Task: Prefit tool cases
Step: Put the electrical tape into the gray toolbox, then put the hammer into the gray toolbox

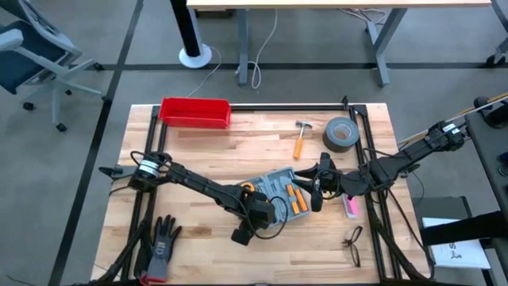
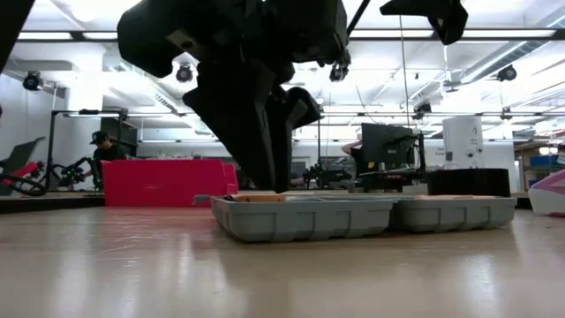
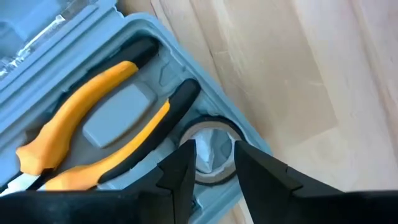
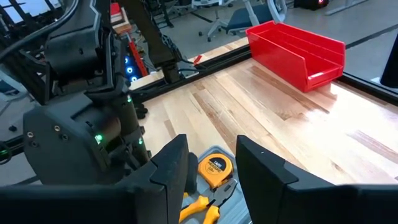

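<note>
Here, left hand [image 3: 211, 163] (half-open) over tool case [image 3: 74, 37].

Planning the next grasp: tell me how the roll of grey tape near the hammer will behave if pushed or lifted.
The grey tape lies flat on its side on the table, so a push would probably slide it rather than roll it. Tipped onto its edge, its round shape would likely let it roll away. It looks thick and tightly wound, so probably stiff and fairly heavy for its size.
</note>
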{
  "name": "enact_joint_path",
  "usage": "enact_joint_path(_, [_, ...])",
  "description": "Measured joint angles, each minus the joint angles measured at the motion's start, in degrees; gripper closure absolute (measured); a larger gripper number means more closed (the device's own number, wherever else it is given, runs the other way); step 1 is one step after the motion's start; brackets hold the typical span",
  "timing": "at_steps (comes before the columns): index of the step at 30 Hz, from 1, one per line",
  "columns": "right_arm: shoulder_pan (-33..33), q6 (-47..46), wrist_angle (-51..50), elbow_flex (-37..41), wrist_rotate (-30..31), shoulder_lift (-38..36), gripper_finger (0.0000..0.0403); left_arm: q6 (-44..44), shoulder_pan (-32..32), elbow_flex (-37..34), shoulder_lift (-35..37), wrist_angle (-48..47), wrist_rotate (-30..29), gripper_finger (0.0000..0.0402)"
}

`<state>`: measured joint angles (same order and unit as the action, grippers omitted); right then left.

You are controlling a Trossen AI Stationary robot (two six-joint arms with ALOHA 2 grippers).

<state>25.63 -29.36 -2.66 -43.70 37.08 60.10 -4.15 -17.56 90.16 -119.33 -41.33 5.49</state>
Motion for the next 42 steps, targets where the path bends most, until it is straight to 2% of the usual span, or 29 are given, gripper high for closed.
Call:
enact_joint_path(6, [0.0, 0.0, 0.0, 0.0, 0.0, 0.0, 0.0276, -2.2, 0.0, -1.9, -0.3, 2.7, -1.1, 0.0271])
enact_joint_path(14, [0.0, 0.0, 0.0, 0.0, 0.0, 0.0, 0.0272, -4.2, 0.1, -8.6, 0.2, 9.8, 0.5, 0.0252])
enact_joint_path(21, [0.0, 0.0, 0.0, 0.0, 0.0, 0.0, 0.0283, -2.3, 0.0, -6.3, 1.4, 6.9, 0.4, 0.0251])
enact_joint_path(26, [0.0, 0.0, 0.0, 0.0, 0.5, 0.0, 0.0279, -1.9, 0.2, -2.9, 2.6, 5.1, -3.0, 0.0259])
enact_joint_path(29, [0.0, 0.0, 0.0, 0.0, 0.5, 0.0, 0.0271, 1.0, 1.0, -2.3, 2.7, 5.3, -3.9, 0.0262])
enact_joint_path(34, [0.0, 0.4, 0.0, 0.0, 3.1, 0.0, 0.0263, 12.1, 3.8, -2.1, 2.6, 8.9, -8.3, 0.0267])
enact_joint_path(42, [-0.1, 0.6, -2.1, 0.0, 5.1, 0.0, 0.0267, 20.6, 8.3, -2.1, 2.4, 15.4, -8.6, 0.0279])
